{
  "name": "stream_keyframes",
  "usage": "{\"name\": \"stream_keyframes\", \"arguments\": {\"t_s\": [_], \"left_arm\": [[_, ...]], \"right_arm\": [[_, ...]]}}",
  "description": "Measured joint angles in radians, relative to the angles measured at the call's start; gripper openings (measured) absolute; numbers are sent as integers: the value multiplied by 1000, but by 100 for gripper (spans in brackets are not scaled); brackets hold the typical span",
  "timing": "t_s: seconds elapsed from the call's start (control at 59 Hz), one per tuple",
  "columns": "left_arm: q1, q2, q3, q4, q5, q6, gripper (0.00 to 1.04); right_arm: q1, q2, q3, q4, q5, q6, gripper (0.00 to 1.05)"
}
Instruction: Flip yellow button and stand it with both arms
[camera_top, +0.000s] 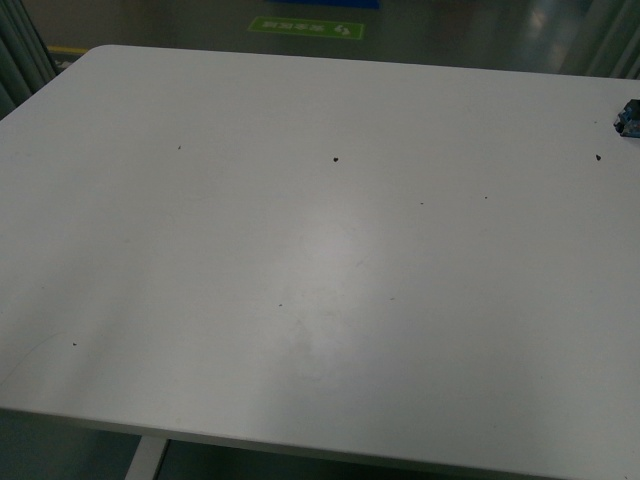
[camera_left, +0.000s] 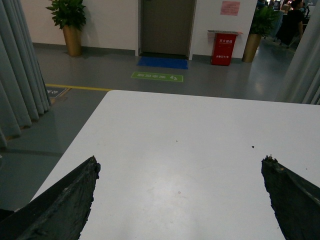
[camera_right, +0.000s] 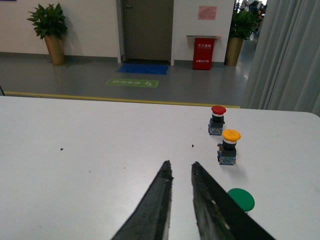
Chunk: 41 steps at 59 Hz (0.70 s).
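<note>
Your front view looks down on the white table (camera_top: 300, 250). Both wrist views look past their fingers (camera_left: 65, 205), low across that table toward the door (camera_right: 147, 30).

**An office or institutional lobby with a test table**

A white table (camera_left: 200, 165) stands on a grey polished floor (camera_right: 150, 92). Beyond it are a closed grey door (camera_left: 166, 26), a blue doormat (camera_left: 163, 63) and a green floor sign (camera_left: 157, 76). Potted plants (camera_right: 49, 31) flank the wall, beside a red cabinet (camera_right: 203, 53) under a pink notice (camera_right: 207, 12). Grey curtains (camera_left: 20, 75) hang at the sides, and a yellow floor line (camera_left: 77, 87) runs past.
</note>
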Motion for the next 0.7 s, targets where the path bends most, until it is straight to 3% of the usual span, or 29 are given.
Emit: {"name": "stream_keyframes", "arguments": {"t_s": [0.424,0.695], "left_arm": [[0,0,0,0,0,0,98],[0,0,0,0,0,0,98]], "right_arm": [[0,0,0,0,0,0,99],[0,0,0,0,0,1,97]]}}
